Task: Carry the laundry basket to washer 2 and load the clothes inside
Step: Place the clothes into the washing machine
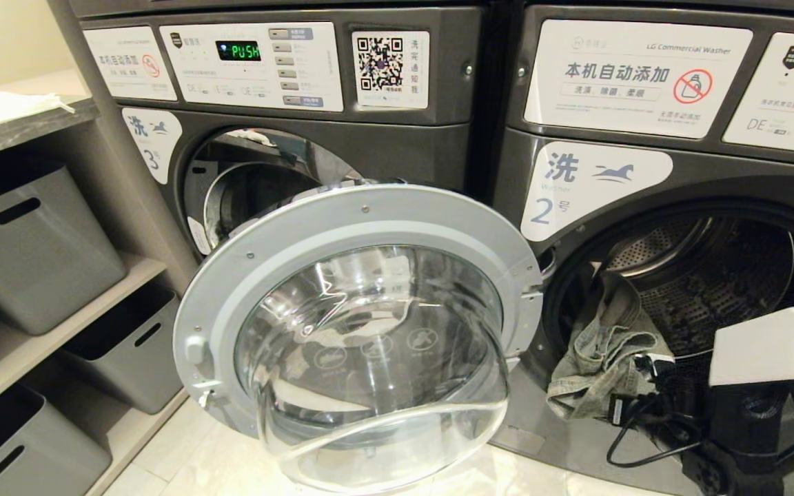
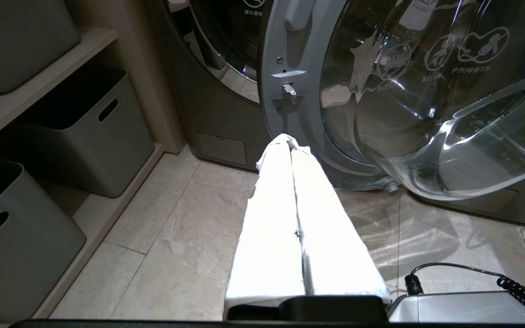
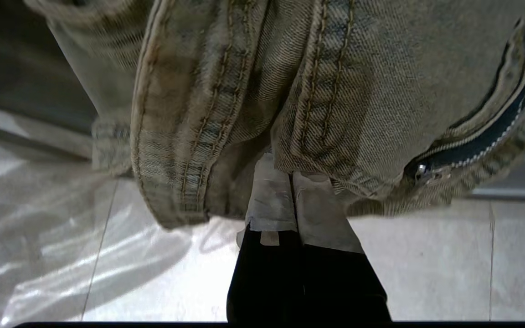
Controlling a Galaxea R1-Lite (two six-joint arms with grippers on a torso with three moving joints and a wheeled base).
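Straight ahead stand two dark grey front-loading washers side by side. On the robot's left is washer 3 (image 1: 287, 138), its green display reading PUSH. On the right is washer 2 (image 1: 645, 172), marked with a white label bearing a horse logo and the number 2. One round glass door (image 1: 369, 331) with a pale grey rim swings wide open in the space between the two openings, covering much of the front of washer 3 and standing just beside the mouth of washer 2. From the head view alone I cannot tell which washer it hinges on.

The clothes (image 1: 604, 351), one pale washed-denim garment with stitched seams and a zip, hang over the lower lip of washer 2's drum opening, partly inside and partly drooping down the front. The right gripper (image 3: 292, 191) sits against the underside of this denim with its jaws pressed together; whether any fabric is pinched between them I cannot tell.

The left gripper (image 2: 290, 141) hangs low over the pale floor tiles (image 2: 176, 237), jaws closed on nothing, its tips near the door's lower rim.

To the far left, shelves (image 1: 59, 324) hold four grey storage bins (image 1: 25, 248)
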